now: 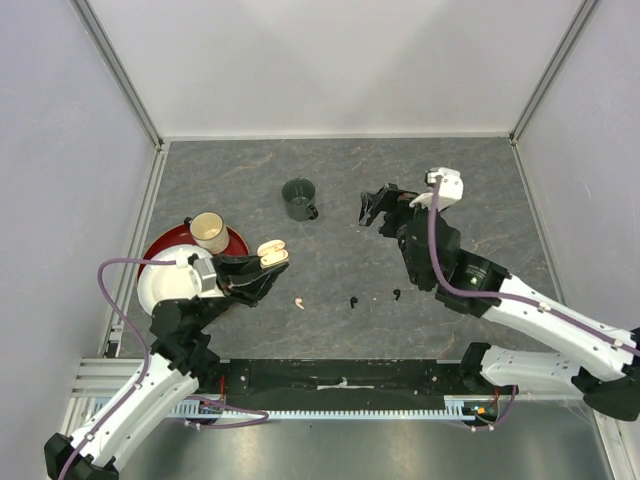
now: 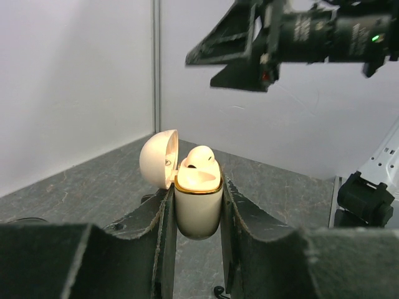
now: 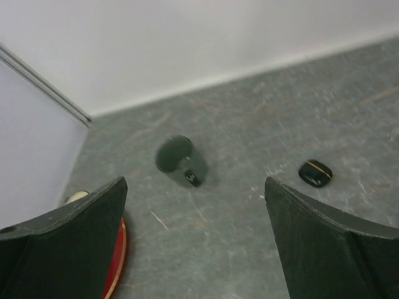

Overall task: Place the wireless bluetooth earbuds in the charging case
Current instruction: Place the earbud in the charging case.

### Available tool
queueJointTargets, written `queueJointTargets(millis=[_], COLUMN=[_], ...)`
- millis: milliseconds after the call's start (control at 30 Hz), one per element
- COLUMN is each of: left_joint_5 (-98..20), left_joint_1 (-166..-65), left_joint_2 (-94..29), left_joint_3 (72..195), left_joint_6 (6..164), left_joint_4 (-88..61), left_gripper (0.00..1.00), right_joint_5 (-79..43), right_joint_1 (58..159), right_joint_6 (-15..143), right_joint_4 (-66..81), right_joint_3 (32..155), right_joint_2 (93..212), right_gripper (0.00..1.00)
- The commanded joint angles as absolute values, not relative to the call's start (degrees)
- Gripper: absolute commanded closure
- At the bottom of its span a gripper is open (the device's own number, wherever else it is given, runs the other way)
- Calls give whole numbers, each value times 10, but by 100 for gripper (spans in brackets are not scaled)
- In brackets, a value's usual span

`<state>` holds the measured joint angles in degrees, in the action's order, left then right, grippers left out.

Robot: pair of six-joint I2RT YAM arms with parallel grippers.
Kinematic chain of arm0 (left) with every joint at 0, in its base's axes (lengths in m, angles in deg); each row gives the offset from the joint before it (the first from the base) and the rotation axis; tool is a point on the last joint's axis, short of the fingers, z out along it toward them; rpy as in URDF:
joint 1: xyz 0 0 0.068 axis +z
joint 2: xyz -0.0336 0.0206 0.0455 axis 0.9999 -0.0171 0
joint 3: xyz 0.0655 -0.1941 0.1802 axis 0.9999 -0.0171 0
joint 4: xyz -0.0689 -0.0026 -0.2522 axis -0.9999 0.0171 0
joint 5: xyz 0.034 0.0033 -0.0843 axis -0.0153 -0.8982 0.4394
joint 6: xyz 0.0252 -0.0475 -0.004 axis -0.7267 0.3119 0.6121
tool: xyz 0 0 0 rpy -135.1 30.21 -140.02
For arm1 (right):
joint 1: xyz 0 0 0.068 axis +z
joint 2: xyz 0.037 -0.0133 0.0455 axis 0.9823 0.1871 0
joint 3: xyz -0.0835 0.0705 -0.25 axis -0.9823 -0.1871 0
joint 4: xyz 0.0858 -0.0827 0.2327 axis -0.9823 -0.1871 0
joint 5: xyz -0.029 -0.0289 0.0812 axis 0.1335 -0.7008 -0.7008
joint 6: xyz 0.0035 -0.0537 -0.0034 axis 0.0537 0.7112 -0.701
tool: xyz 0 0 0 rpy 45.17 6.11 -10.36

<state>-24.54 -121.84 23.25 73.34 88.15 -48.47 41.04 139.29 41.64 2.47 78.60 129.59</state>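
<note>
The left end effector (image 1: 258, 272) is clamped on the cream charging case (image 2: 198, 202), with one finger on each side. It holds the case upright over the left part of the desk (image 1: 340, 250), toward the near edge. The round lid (image 2: 159, 159) is flipped open to one side. One cream earbud (image 2: 201, 156) sits in the top of the case, and its round head pokes up above the gold rim. Three more earbuds lie loose on the desk in a row by the middle of the near edge. The loose cream earbud (image 1: 299, 301) is closest to the case, then comes a black earbud (image 1: 354, 301), then a second black earbud (image 1: 397, 294). They do not touch each other. The right end effector (image 1: 372, 210) hangs over the far right part of the desk, with its fingers wide apart and nothing between them. A dark green mug (image 1: 298, 198) stands upright near the middle of the desk, toward the far edge. In the right wrist view, a small black case (image 3: 315, 172) with a thin gold line lies shut on the desk, near the mug but not touching it. By the left edge there is a red plate (image 1: 160, 248) with a white bowl (image 1: 165, 285) and a cream cup (image 1: 210, 232) on it.
</note>
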Motion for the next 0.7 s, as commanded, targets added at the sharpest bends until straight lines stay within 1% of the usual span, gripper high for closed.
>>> queueJointTargets(millis=[0, 67, 233, 300, 467, 600, 667], left_joint_5=[-259, -259, -263, -264, -268, -270, -268], left_joint_1=[-1216, -1216, -1216, -1216, -1216, -1216, -1216], left_joint_2=[251, 258, 287, 295, 325, 335, 337], left_joint_3=[765, 770, 778, 780, 798, 813, 822], left_joint_6=[852, 847, 839, 838, 828, 815, 810], left_joint_4=[-461, -446, -416, -405, -372, -348, -333], left_gripper=[98, 98, 98, 98, 98, 98, 98], right_joint_5=[251, 202, 79, 57, 12, -26, -37], right_joint_1=[1322, 1308, 1311, 1314, 1348, 1373, 1389], right_joint_6=[294, 285, 239, 235, 276, 294, 296], right_joint_4=[-150, -157, -146, -133, -112, -95, -88], right_joint_3=[797, 786, 764, 761, 778, 803, 819], right_joint_2=[1345, 1378, 1449, 1486, 1569, 1627, 1658], right_gripper=[2, 2, 3, 5, 7, 15, 17])
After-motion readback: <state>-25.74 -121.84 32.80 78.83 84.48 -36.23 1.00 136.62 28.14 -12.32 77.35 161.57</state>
